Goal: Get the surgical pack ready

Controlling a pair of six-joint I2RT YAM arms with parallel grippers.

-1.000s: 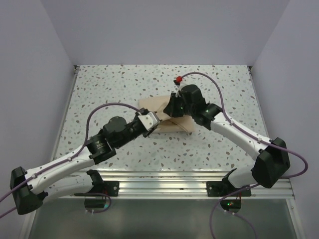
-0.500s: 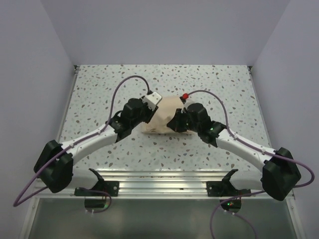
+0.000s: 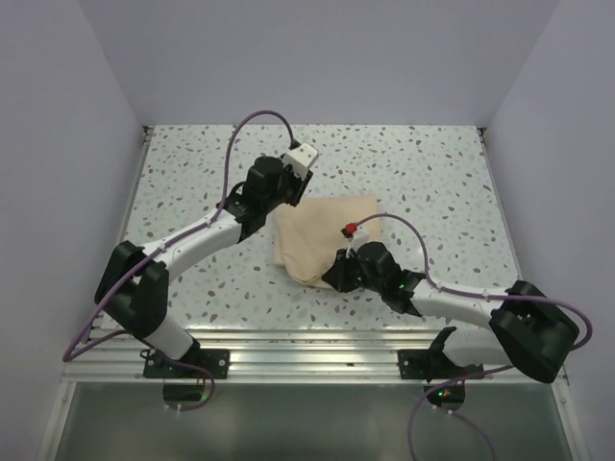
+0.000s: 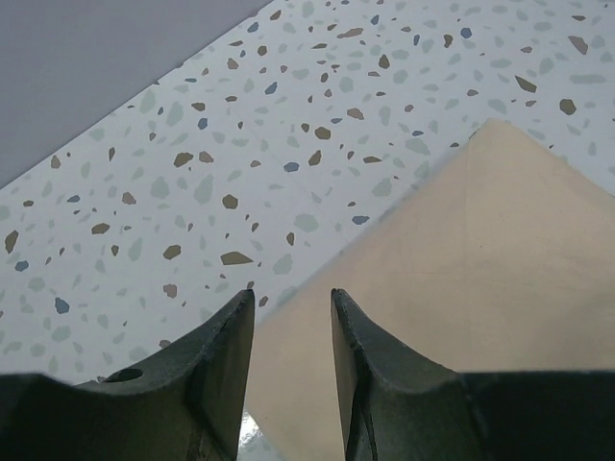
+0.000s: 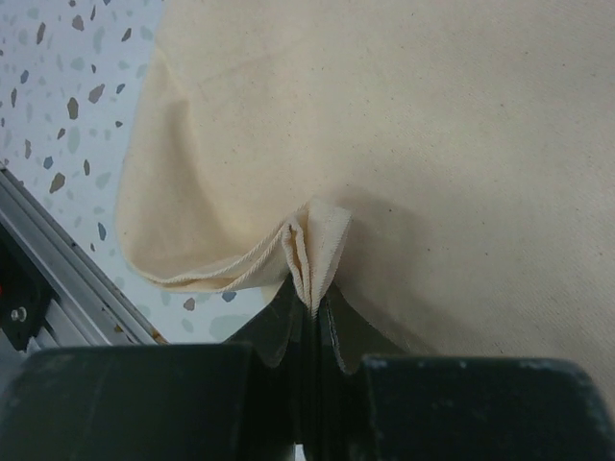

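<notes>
The beige cloth (image 3: 322,229) lies spread wider on the counter (image 3: 432,173) than a second ago: my right hand (image 5: 309,309) clamps its near edge, my left hand (image 4: 290,300) gapes empty over its far corner, so unfolding looks well underway.

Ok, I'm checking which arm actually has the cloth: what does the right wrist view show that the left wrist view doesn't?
Only the right wrist view: the right gripper, jaws shut on a pinched fold at the edge of the large plain beige cloth sheet, plus a metal rail. Only the left wrist view: the left gripper, jaws open and empty over the cloth's edge, plus a grey wall. Both: the cloth on the white speckled table.
</notes>
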